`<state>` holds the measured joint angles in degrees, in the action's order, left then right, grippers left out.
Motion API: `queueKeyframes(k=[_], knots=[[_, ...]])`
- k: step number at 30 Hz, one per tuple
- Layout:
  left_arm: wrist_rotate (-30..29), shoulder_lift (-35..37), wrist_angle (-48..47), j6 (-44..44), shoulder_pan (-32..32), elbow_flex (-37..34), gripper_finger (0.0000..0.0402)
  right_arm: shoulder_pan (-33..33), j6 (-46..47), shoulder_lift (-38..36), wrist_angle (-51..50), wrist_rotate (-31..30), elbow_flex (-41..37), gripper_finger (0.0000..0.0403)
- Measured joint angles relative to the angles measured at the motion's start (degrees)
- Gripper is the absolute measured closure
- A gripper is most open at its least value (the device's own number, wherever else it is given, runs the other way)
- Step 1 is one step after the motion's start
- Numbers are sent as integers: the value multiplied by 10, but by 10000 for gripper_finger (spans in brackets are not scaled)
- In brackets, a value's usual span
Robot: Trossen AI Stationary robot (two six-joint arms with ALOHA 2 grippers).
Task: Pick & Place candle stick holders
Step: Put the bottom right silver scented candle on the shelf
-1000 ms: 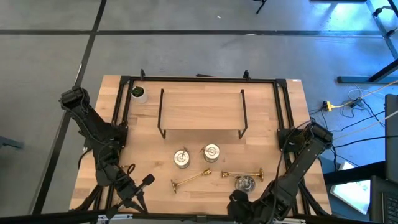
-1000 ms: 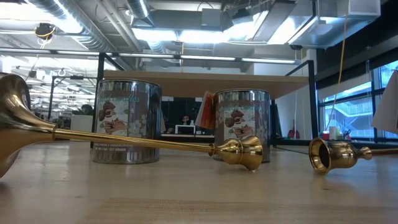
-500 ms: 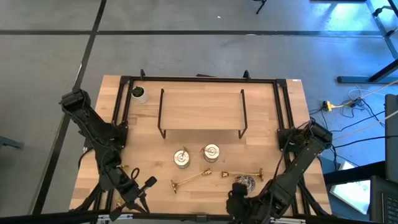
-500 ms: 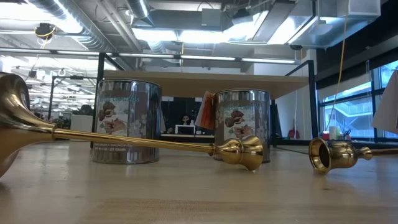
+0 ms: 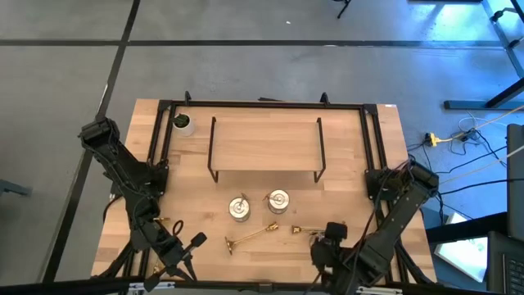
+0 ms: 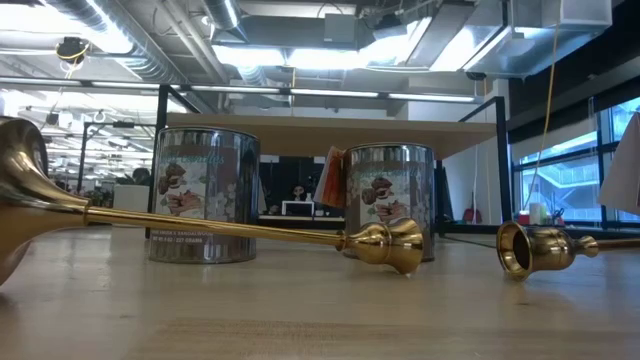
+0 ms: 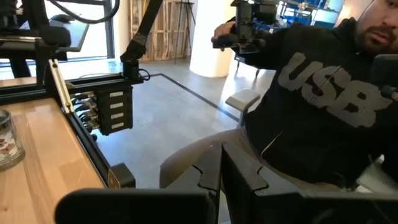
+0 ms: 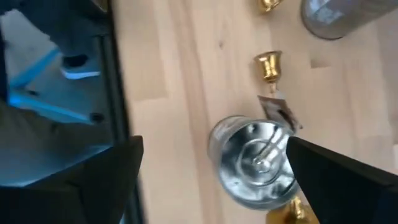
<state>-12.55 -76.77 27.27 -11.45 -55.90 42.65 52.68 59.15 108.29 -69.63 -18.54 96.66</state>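
Spread wide with nothing held, the right gripper [image 8: 211,180] hangs over a silvery cup [image 8: 252,163] standing upright at the near right of the table [image 5: 270,139], just beside a brass stick [image 5: 319,229] lying flat. To take it cleanly I would centre the fingers either side of its rim before lowering, keeping clear of that stick. Off at the near left edge, the left gripper [image 5: 176,252] waits, pinched shut on nothing.

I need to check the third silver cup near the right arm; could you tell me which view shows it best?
The right wrist view: the cup sits in plain sight on the table between the right gripper's spread fingers. In the high view the right arm covers it. The low view doesn't show it, and the left wrist view shows only part of it at its left edge.
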Motion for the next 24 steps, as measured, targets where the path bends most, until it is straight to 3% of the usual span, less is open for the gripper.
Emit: queueKeyframes(k=[4, 10, 24], knots=[[-3, 0, 0, 0, -4, 0, 396, 15, -6, 0, -16, -25, -29, 4], [-15, 0, 0, 0, -7, 0, 396, 12, 96, 0, -80, -34, -80, 4], [-15, 0, -1, 11, -6, 0, 396, -42, -2, -69, -6, 32, -117, 4]])
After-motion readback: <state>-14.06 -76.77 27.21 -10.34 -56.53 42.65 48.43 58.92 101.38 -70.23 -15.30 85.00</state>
